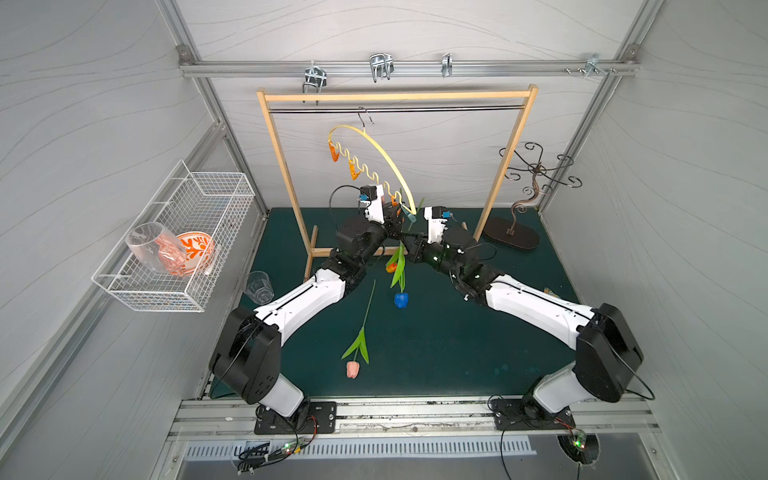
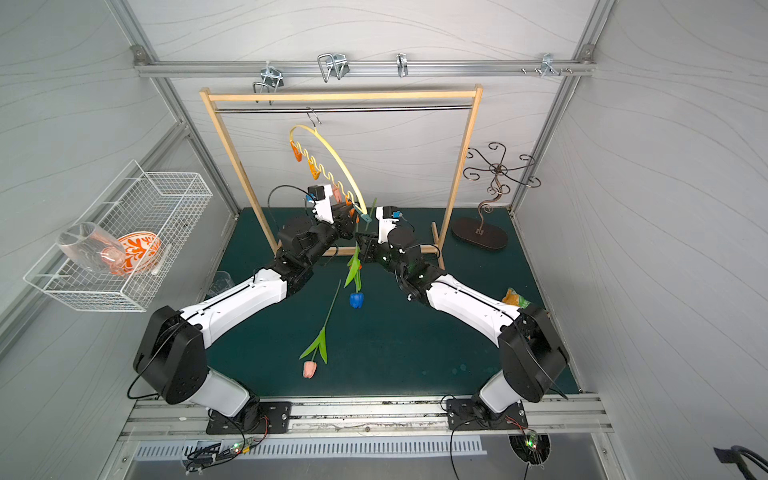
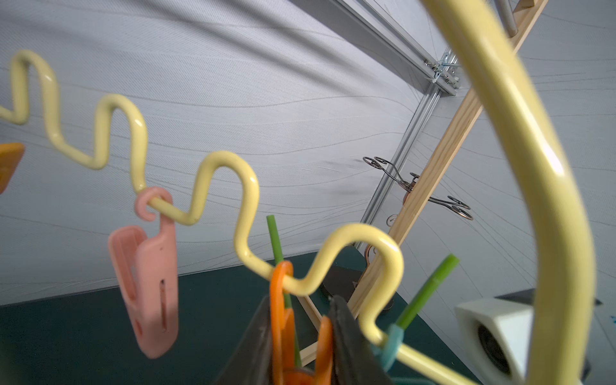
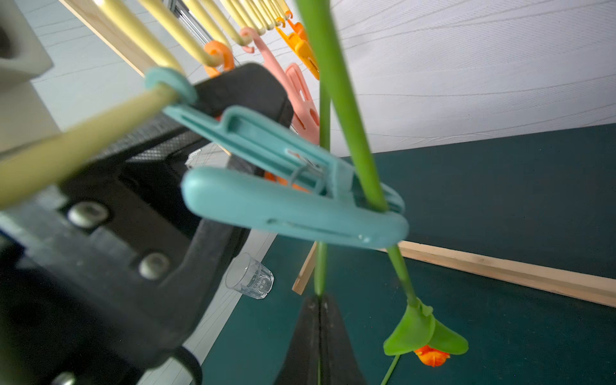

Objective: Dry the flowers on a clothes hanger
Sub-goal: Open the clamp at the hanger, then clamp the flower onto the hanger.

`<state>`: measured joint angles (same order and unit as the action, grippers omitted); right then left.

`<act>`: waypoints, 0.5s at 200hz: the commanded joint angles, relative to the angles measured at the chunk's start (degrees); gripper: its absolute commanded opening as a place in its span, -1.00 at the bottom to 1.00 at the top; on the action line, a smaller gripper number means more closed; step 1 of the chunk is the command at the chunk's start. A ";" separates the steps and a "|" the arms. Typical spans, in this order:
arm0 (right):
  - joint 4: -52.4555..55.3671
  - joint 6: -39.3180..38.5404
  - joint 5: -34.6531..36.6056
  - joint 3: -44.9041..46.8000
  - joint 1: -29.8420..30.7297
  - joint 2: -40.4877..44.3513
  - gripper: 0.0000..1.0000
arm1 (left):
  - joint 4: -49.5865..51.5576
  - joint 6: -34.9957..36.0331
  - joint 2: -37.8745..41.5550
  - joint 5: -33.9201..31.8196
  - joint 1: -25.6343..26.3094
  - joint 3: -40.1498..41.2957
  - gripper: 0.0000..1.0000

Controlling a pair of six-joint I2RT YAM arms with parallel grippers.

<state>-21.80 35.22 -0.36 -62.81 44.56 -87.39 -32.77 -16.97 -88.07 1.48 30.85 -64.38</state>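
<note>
The pale yellow clothes hanger [image 1: 386, 158] [image 2: 332, 153] [image 3: 520, 133] hangs by its hook from the rack's rod, swung forward. My left gripper [image 1: 397, 216] [image 3: 301, 320] is shut on an orange clothespin [image 3: 280, 316] on the wavy bar. A green stem [image 3: 275, 240] stands between that pin's halves. My right gripper [image 1: 405, 243] [image 4: 320, 296] is shut on this stem [image 4: 321, 266], with the blue tulip [image 1: 401, 300] [image 2: 356, 300] dangling below. The teal clothespin [image 4: 293, 213] clamps the orange tulip [image 4: 431, 358] [image 1: 390, 267] by its stem. The pink tulip [image 1: 352, 369] lies on the mat.
The wooden-framed rack [image 1: 395, 96] stands at the back, a dark scrolled stand [image 1: 536, 174] to its right. A wire basket [image 1: 183, 232] with a glass and a bowl hangs on the left wall. A small tumbler [image 1: 258, 286] [image 4: 250, 276] stands beside the left arm. A free pink clothespin [image 3: 150, 290] hangs nearby.
</note>
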 commanded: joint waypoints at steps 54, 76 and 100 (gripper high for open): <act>-4.02 1.33 1.83 1.95 1.24 1.07 -1.00 | -2.34 0.10 2.60 0.19 0.26 -2.54 -0.43; -4.85 2.00 1.68 2.58 1.38 1.55 -1.00 | -2.34 0.09 2.56 0.19 0.28 -2.57 -0.43; -5.57 2.39 1.57 3.13 1.41 2.18 -1.00 | -2.29 -0.09 2.42 0.19 0.27 -2.42 -0.43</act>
<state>-24.67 36.71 1.04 -60.40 45.43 -87.35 -32.32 -16.95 -87.02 1.28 30.87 -64.40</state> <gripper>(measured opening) 0.049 0.286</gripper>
